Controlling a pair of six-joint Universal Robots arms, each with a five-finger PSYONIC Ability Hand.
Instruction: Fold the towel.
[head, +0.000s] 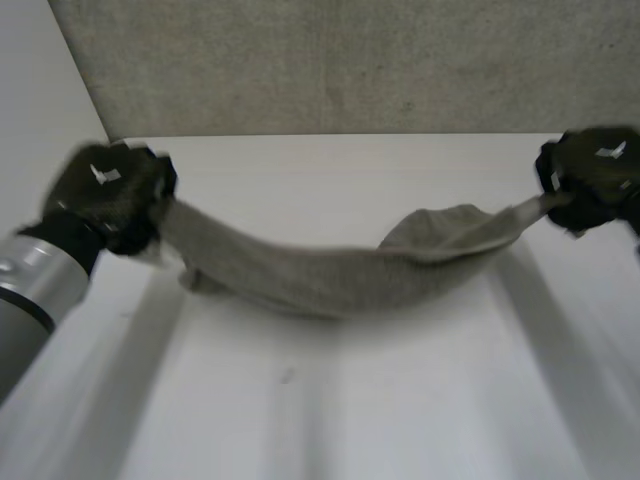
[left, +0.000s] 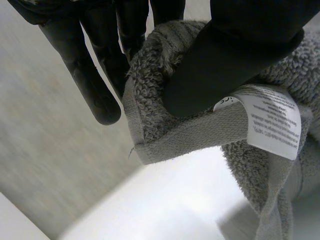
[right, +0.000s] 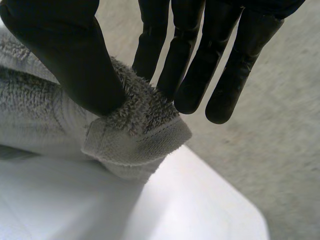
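The towel (head: 340, 270) is hanging as a bunched, sagging rope across the middle of the head view. Its long axis is running from the left of the frame to the right, and its lowest stretch is dipping toward the white table (head: 330, 410) near the centre, though I cannot tell whether it is touching. The left hand (head: 105, 195), at the left edge in the upper half, is grasping one end. The right hand (head: 595, 175), at the upper right, is grasping the other, so each hand is sitting at its own end and neither is nearer the middle. Since the cloth is gathered rather than spread, I judge that the coming move is turning on that left-to-right line: drawing it flat, or bringing the ends together. The left wrist view is adding what the head view is hiding: the thumb (left: 235, 55) is pinching a hemmed corner, with a white care label (left: 272, 122) just beside it, against the fingers (left: 131, 30). The right wrist view is showing that hand's thumb likewise pressing a hemmed corner against straight fingers.
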